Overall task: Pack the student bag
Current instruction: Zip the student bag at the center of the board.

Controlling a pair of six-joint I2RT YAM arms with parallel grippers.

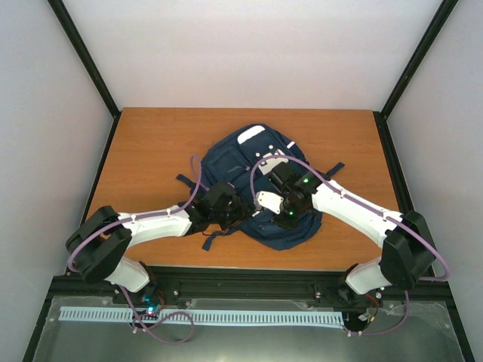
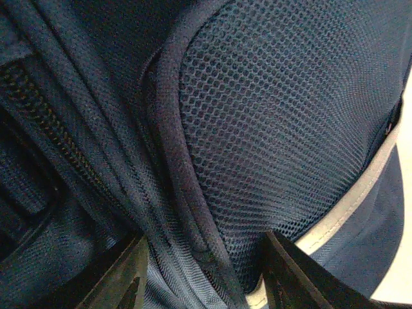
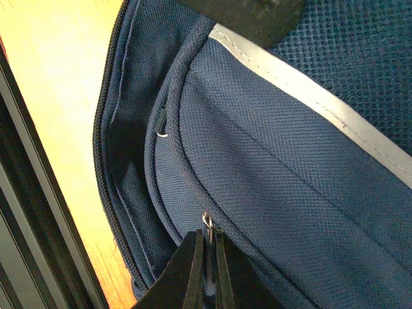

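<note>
Two arms are meeting over your student bag (image 1: 260,162), which is lying flat mid-table (image 1: 151,151), its long axis running far to near, the white-patched end pointing far and the near end leaning slightly right. Your right gripper (image 3: 207,239) is pinching shut on a zip pull (image 3: 207,222). Your left gripper (image 2: 203,257) is holding its fingers apart around a padded seam; whether they are squeezing it, you cannot tell.
</note>
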